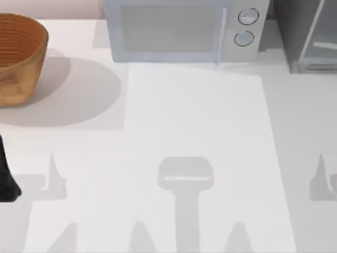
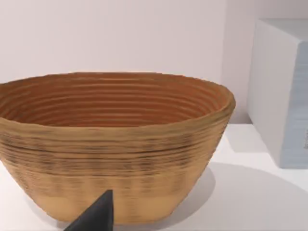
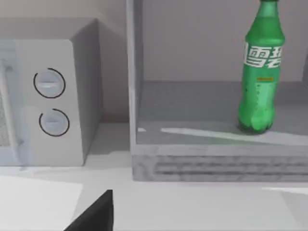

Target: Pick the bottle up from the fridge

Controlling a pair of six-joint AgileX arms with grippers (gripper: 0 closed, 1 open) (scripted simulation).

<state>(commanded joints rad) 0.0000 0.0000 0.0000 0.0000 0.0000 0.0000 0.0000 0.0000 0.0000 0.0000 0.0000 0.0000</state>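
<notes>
The green bottle [image 3: 260, 82] stands upright on the floor of the fridge [image 3: 216, 166], towards one side, with white lettering on its label. The fridge [image 1: 303, 37] is the grey cabinet at the table's far right corner. A dark part of my right gripper [image 3: 96, 214] shows low in the right wrist view, well short of the fridge and off to the side of the bottle. My left arm [image 1: 8, 179] sits at the table's left edge. A dark tip of the left gripper [image 2: 96, 216] points at the basket.
A white microwave [image 1: 174, 31] with two round knobs stands at the back centre, just left of the fridge. A woven brown basket [image 1: 18, 58] sits at the far left. The white tabletop [image 1: 195, 132] stretches in front of them.
</notes>
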